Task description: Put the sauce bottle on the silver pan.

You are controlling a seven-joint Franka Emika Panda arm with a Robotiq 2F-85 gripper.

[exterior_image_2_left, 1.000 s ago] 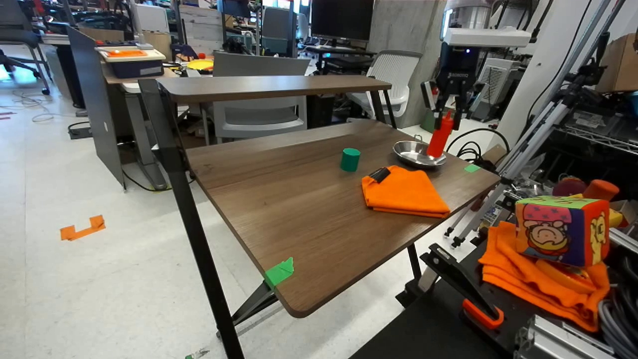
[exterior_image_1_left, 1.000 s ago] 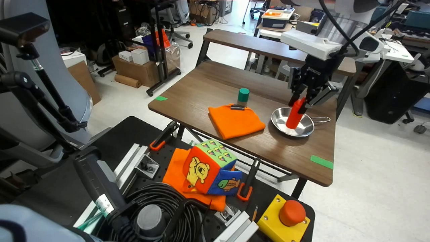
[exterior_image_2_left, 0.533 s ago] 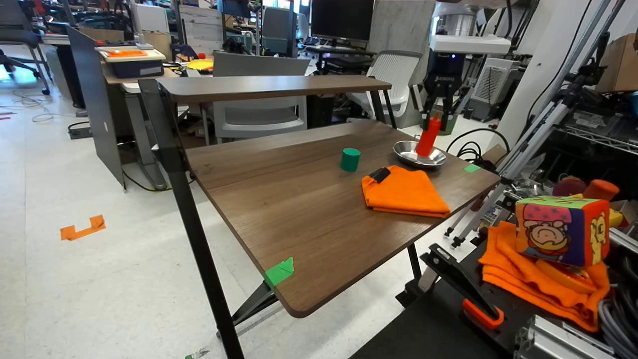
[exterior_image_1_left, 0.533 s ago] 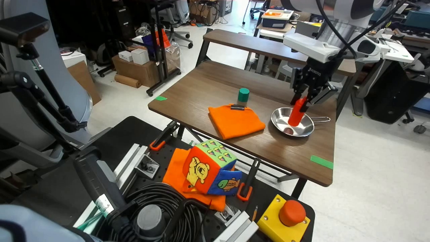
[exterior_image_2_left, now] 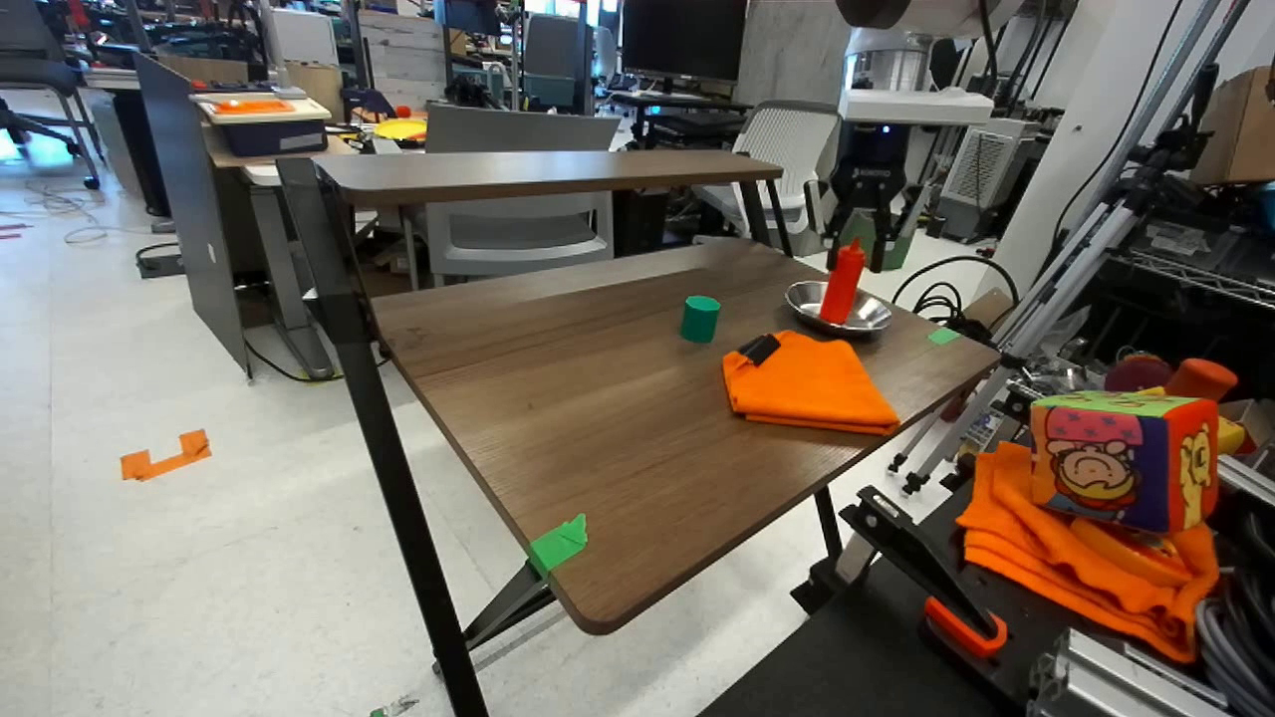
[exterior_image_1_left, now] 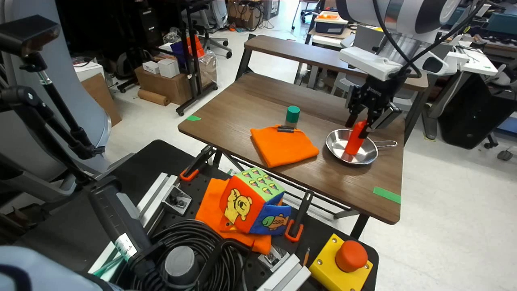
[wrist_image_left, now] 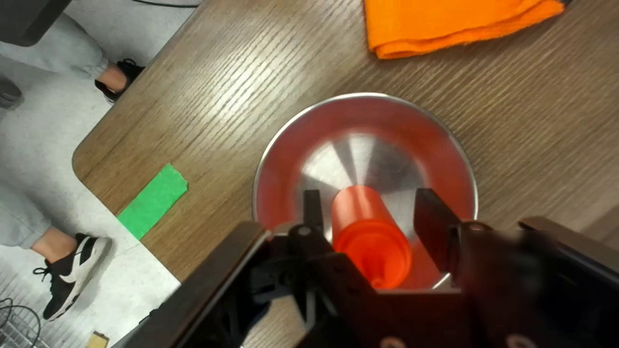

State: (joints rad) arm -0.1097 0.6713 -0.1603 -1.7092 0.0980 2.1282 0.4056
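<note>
The red-orange sauce bottle (exterior_image_1_left: 354,141) stands close to upright inside the silver pan (exterior_image_1_left: 336,142) in both exterior views, where bottle (exterior_image_2_left: 843,287) and pan (exterior_image_2_left: 803,295) also show. In the wrist view the bottle (wrist_image_left: 360,210) has its base on the pan's floor, and the pan's rim (wrist_image_left: 367,95) surrounds it. My gripper (exterior_image_1_left: 357,128) is open around the bottle's upper part. In the wrist view the fingers (wrist_image_left: 370,205) stand on either side of the bottle with a gap at each side. The gripper also shows in an exterior view (exterior_image_2_left: 855,262).
A folded orange cloth (exterior_image_1_left: 284,146) with a black clip lies beside the pan. A green cylinder (exterior_image_1_left: 292,114) stands behind it. The pan's handle (exterior_image_1_left: 385,143) points to the table's side edge. A raised shelf (exterior_image_1_left: 307,52) runs along the table's back.
The bottle was gripped and tilted; it has moved left in an exterior view, come down into the pan and become more upright. The fingers have opened away from it.
</note>
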